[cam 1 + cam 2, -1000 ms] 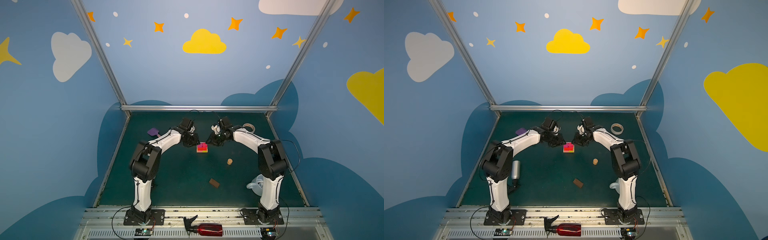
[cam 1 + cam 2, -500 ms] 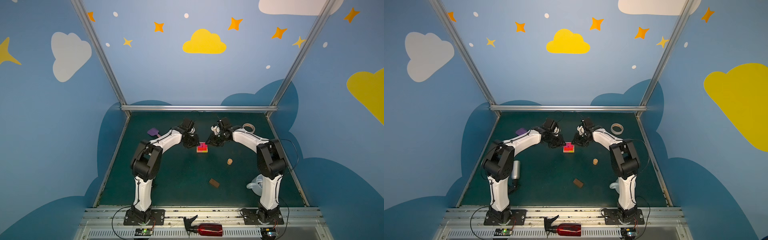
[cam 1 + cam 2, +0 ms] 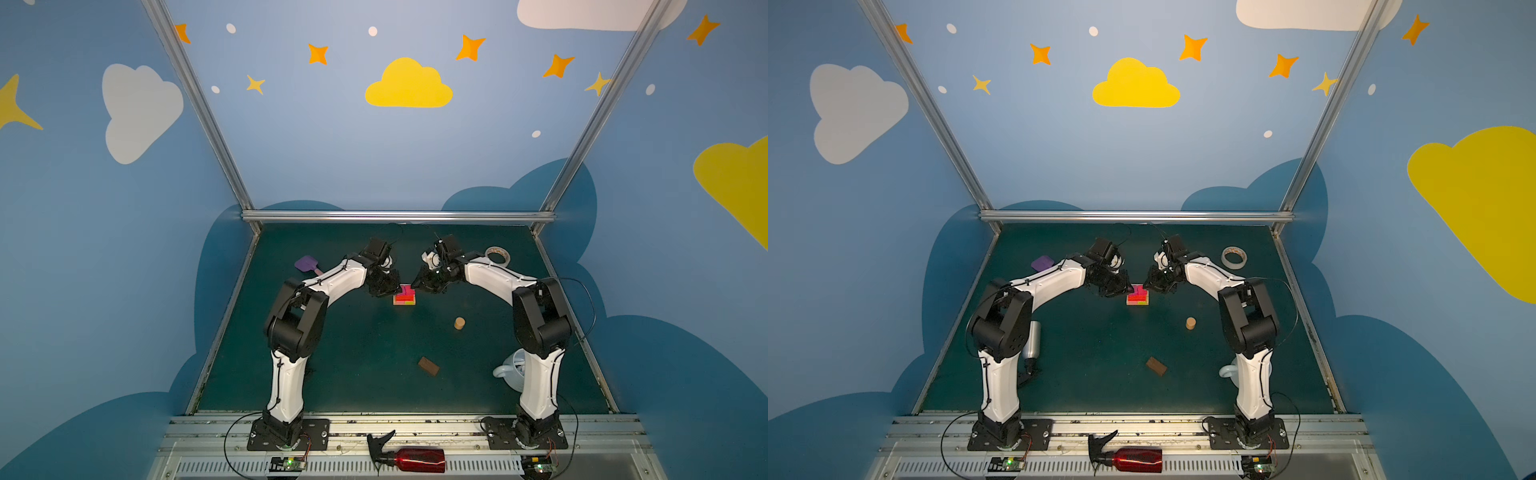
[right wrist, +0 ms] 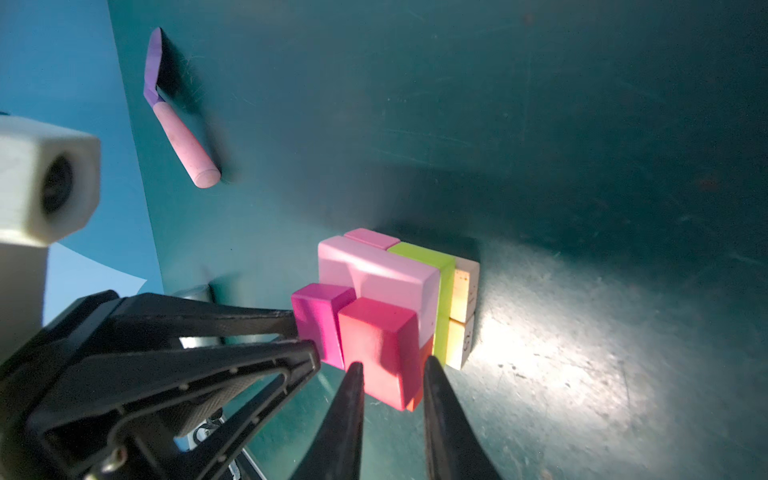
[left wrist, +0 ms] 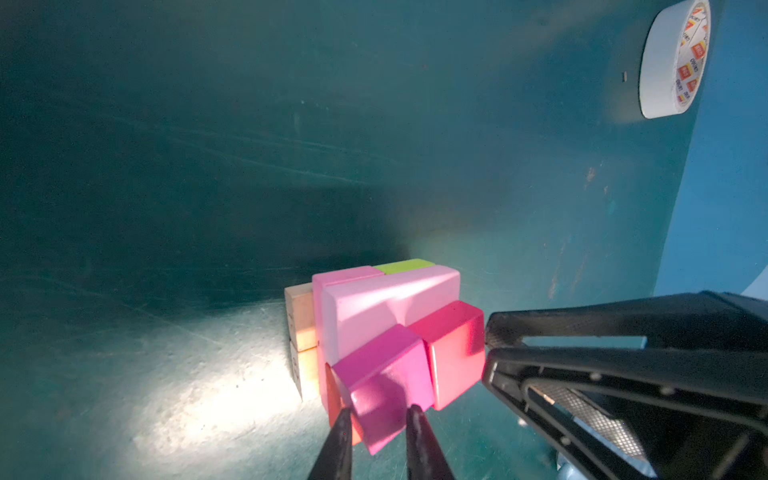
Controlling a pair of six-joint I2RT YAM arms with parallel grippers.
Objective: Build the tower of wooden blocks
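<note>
The tower (image 3: 404, 297) (image 3: 1137, 296) stands mid-table: tan blocks at the base, then lime-green and light pink ones, with a magenta square (image 5: 382, 390) and a red square (image 4: 378, 345) side by side on top. My left gripper (image 5: 379, 419) (image 3: 392, 286) is shut on the magenta square by its tips. From the opposite side my right gripper (image 4: 392, 370) (image 3: 417, 286) is shut on the red square. A tan cylinder (image 3: 459, 323) (image 3: 1191, 323) and a dark brown block (image 3: 429, 366) (image 3: 1156, 366) lie loose nearer the front.
A purple spatula (image 3: 306, 264) (image 4: 183, 141) lies back left and a white tape roll (image 3: 497, 255) (image 5: 673, 62) back right. A pale mug (image 3: 513, 372) sits by the right arm's base, a silver can (image 3: 1032, 338) by the left arm. A red spray bottle (image 3: 415, 459) lies on the front rail.
The right gripper's jaws have narrowed a little onto the red square. Both arms and the tower stay where they were.
</note>
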